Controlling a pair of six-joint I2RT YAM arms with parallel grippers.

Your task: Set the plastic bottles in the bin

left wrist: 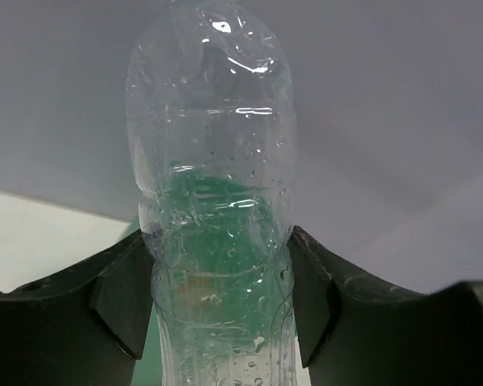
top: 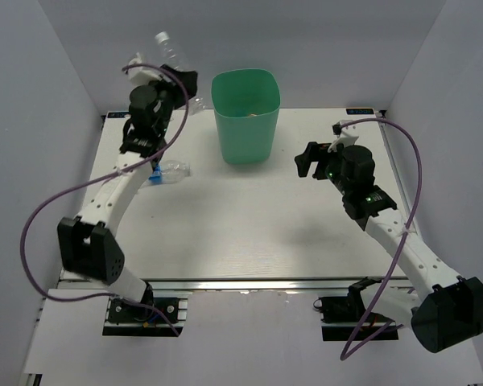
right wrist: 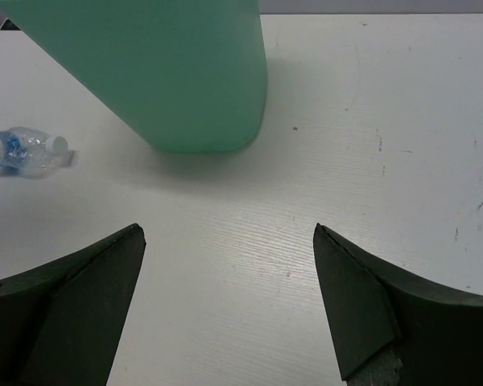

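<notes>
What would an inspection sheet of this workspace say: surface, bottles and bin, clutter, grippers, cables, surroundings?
Surface: white table, a few small dark marks.
Job's things: bin upright at the back middle. Held bottle, clear with droplets inside, is raised in the air left of the bin. Lying bottle, with a blue label, is on its side on the table to the near left of the bin.
Clutter: nothing seen.
Grippers: left gripper shut on the held bottle. Right gripper open and empty, above the table right of the bin.
Cables: left cable and right cable, both purple, loop off the arms.
Surroundings: plain pale walls on three sides.
</notes>
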